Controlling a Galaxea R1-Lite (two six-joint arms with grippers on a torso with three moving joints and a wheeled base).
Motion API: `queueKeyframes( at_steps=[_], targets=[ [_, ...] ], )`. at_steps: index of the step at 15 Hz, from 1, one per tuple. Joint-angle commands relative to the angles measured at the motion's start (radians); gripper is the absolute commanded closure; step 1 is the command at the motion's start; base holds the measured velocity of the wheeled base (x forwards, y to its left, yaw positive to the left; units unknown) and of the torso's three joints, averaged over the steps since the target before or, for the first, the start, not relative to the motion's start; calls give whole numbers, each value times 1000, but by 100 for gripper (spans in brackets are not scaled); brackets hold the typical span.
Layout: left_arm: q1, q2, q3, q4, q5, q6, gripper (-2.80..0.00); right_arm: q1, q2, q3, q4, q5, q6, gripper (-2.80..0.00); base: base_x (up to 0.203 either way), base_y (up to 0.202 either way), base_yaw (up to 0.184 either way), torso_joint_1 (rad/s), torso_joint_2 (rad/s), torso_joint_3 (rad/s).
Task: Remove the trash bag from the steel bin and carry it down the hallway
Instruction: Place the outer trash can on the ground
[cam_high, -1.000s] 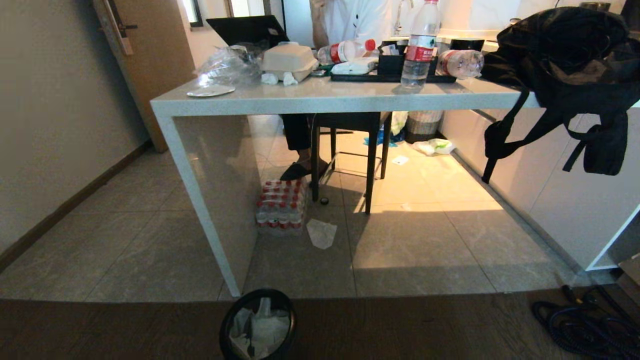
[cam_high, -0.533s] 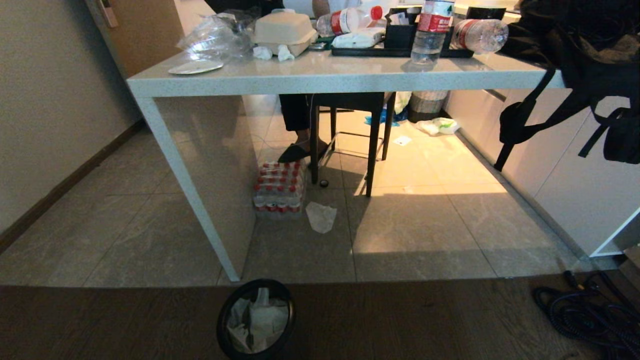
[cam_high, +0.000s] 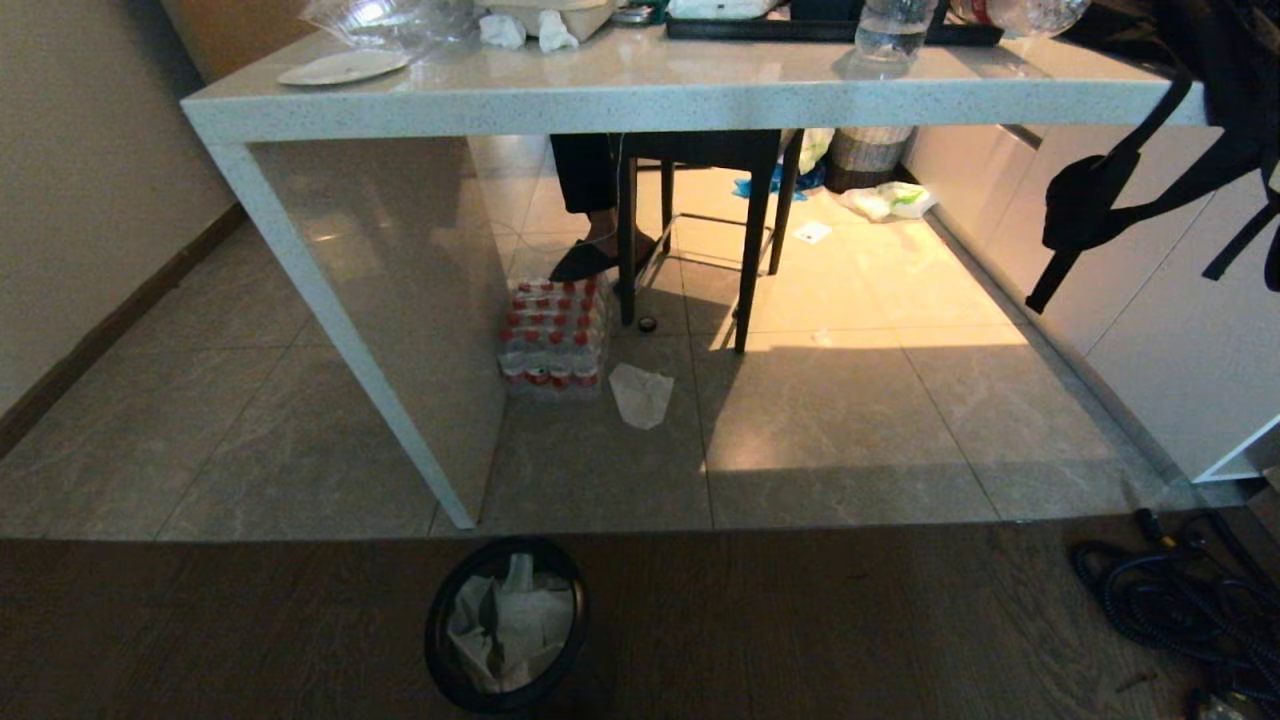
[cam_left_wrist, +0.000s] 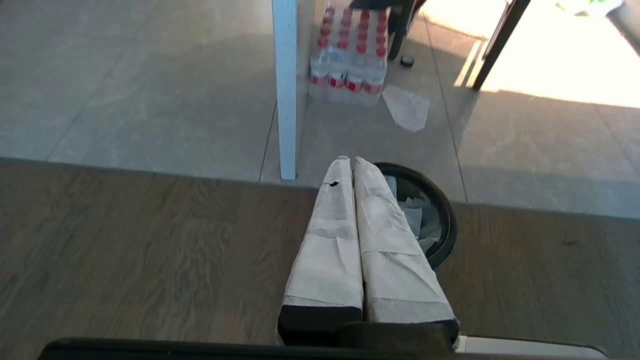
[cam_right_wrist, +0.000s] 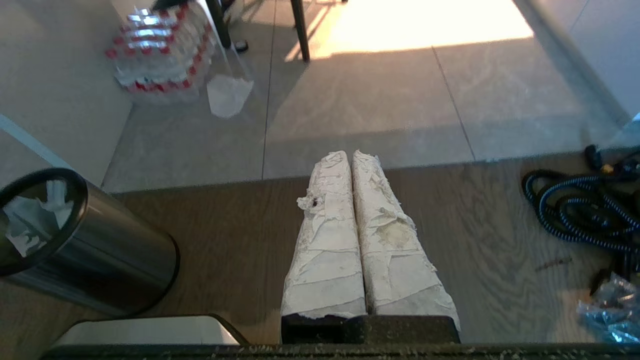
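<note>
Standing on the wood floor by the table leg, the steel bin, white trash bag inside; left gripper short of it, pressed closed, empty; right gripper likewise closed, apart from the bin.

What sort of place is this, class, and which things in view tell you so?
Probably a home kitchen or dining corner: a stone-topped counter table strewn with food containers, white cabinets, and a pack of bottled water on the tiled floor.

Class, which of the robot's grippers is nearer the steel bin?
Left. The left gripper hangs short of the steel bin, overlapping its rim only in the wrist view; the right gripper sits off to the side, clearly apart.
</note>
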Motion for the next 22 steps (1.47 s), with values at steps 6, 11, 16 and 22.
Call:
queueKeyframes(
  at_steps=[6,11,16,22],
  targets=[
    [0,1,0,-1,0,-4,0,0,-2,0,0,0,0,0,0,0,0,4,3,-194],
    [0,2,0,-1,0,-4,0,0,-2,0,0,0,0,0,0,0,0,3,5,-199],
    [0,0,2,-3,0,-10,0,0,-2,0,0,0,0,0,0,0,0,2,2,-200],
    [0,0,0,-3,0,-11,0,0,-2,0,0,0,0,0,0,0,0,3,3,-199]
  ],
)
